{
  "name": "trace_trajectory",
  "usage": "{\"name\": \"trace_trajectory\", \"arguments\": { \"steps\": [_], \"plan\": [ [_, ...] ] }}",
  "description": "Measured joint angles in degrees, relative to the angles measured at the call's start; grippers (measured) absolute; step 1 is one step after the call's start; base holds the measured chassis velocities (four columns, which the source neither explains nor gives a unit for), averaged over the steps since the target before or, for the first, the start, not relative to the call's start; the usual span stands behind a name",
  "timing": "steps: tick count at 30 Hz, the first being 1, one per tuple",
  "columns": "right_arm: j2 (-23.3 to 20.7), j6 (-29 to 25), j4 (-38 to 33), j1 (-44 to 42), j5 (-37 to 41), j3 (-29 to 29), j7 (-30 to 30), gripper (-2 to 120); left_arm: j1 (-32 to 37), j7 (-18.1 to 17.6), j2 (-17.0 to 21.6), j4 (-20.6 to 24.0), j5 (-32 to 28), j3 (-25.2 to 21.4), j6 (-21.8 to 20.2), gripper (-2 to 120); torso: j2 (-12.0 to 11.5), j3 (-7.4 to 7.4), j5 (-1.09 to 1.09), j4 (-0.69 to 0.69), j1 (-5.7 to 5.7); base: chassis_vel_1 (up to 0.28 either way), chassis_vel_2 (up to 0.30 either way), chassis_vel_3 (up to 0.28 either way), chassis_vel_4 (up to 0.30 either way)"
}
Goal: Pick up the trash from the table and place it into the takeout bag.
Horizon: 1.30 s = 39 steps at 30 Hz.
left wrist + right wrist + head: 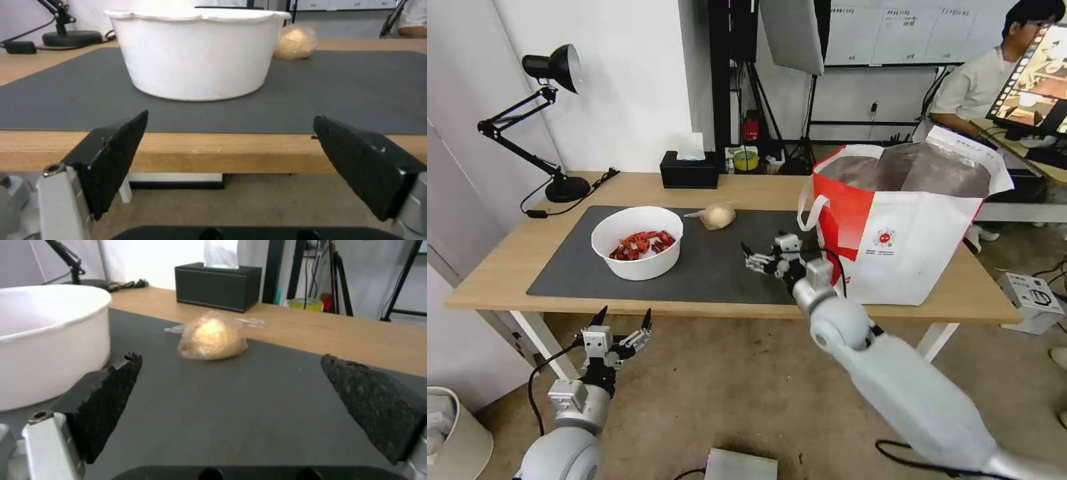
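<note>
The left gripper [229, 146] is hovering off the counter's [200, 151] front edge, jaws spread wide, facing the white bowl [195, 53] sitting on the grey mat [347, 90].

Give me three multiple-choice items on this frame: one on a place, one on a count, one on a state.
1. Where does the film-wrapped beige lump lie?
A. on the dark grey mat
B. in the white round bowl of red crayfish shells
C. in the white and red fabric tote

2. How many trash items sit on the mat?
A. one
B. two
C. four

3. How is the right pincer?
A. shut on the lump
B. open, empty, above the mat
C. inside the tote

Answers:
1 A: the lump rests on the mat's far edge, apart from the bowl.
2 B: the bowl and the lump.
3 B: the right wrist view shows its fingers spread with the lump beyond them.

The left pincer is open, below the light-wood table's near edge.
</note>
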State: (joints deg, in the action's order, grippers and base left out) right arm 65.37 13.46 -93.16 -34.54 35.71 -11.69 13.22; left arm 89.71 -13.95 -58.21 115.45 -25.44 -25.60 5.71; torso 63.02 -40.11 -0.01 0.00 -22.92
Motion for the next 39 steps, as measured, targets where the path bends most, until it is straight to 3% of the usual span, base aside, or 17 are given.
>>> {"name": "trace_trajectory", "arguments": {
  "steps": [7, 12, 31, 39],
  "plan": [
    [3.69, 0.66, 6.85, 5.29, 0.12, -2.04, 0.62, 100, 0.41, -0.05, 0.25, 0.45, -0.12, -0.59, -0.02, 100, 0.00, 0.00, -0.01, 0.00, 0.00, 0.000, 0.000, 0.000, 0.000],
    [9.27, 1.22, 16.90, 11.29, 0.20, -4.10, 0.79, 100, 1.07, -0.05, 0.34, 0.80, -0.23, -1.36, -0.02, 100, 0.00, 0.00, 0.00, 0.00, 0.00, 0.000, 0.000, 0.000, 0.000],
    [23.20, 1.59, 42.62, 25.41, 0.55, -6.40, -2.47, 100, 1.01, 0.00, 0.37, 0.25, -0.39, -1.55, 0.22, 100, 0.00, 0.00, -0.01, 0.01, 0.00, 0.000, 0.000, 0.000, 0.000],
    [24.98, 1.48, 47.91, 29.11, 0.69, -7.67, -3.68, 100, 1.02, 0.90, -0.01, 0.17, -0.42, -1.75, 0.51, 100, 0.00, 0.01, 0.00, 0.00, 0.00, 0.000, 0.000, 0.000, 0.000]
  ]
}}
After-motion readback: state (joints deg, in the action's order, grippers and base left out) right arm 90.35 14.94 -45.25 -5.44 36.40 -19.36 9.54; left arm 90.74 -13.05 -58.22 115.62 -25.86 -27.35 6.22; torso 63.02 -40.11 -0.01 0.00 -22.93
